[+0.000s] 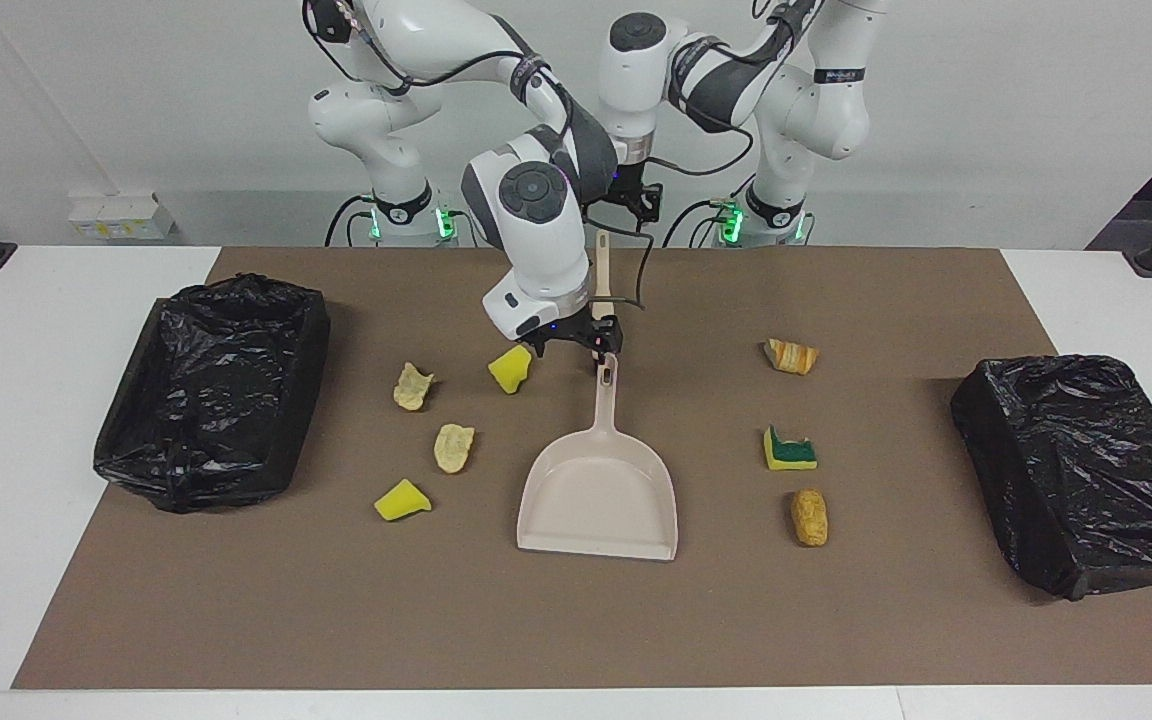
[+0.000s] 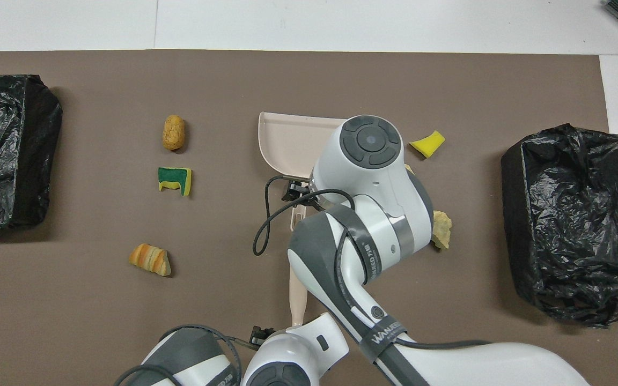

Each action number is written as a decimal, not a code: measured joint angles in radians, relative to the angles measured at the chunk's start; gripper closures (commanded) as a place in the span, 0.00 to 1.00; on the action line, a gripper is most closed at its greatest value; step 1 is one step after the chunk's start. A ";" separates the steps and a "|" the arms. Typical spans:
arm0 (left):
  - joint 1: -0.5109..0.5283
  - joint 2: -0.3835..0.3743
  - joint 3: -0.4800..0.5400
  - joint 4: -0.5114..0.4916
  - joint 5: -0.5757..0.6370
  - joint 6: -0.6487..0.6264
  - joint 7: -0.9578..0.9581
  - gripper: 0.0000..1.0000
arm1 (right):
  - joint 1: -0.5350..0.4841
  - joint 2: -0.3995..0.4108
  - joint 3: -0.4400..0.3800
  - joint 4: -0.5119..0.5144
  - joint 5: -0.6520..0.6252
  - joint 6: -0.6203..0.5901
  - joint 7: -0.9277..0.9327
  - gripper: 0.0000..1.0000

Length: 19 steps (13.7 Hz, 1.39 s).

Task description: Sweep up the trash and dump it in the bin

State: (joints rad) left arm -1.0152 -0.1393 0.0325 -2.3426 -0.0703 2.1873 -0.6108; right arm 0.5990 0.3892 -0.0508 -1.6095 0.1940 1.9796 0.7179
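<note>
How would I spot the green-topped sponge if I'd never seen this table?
Start at the beige dustpan in the middle of the brown mat. Toward the left arm's end of the table lie three scraps in a row. The green-topped sponge is the middle one, between a striped orange piece and a brown lump; it alone has a dark green layer on yellow.
</note>
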 measured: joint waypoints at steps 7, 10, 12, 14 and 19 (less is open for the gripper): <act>-0.003 0.083 -0.002 -0.001 0.000 0.057 -0.002 0.53 | 0.042 0.080 0.000 0.029 0.000 0.043 0.025 0.00; -0.033 0.077 -0.003 -0.003 0.000 0.025 -0.002 0.66 | 0.040 0.081 -0.004 0.030 -0.009 0.043 0.024 0.08; -0.055 0.071 -0.003 -0.003 0.000 0.000 -0.006 0.94 | 0.040 0.083 -0.005 0.030 -0.017 0.043 0.013 0.10; -0.056 0.068 -0.002 -0.003 0.000 -0.020 -0.008 1.00 | 0.042 0.086 -0.004 0.029 -0.027 0.052 -0.008 0.11; -0.047 0.055 0.021 0.009 0.000 -0.126 -0.008 1.00 | 0.044 0.096 -0.004 0.019 -0.054 0.109 -0.048 0.18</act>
State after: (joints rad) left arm -1.0619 -0.0847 0.0536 -2.3336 -0.0706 2.0611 -0.6193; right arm 0.6426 0.4855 -0.0546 -1.5902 0.1398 2.0885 0.6704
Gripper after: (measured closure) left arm 0.727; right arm 0.159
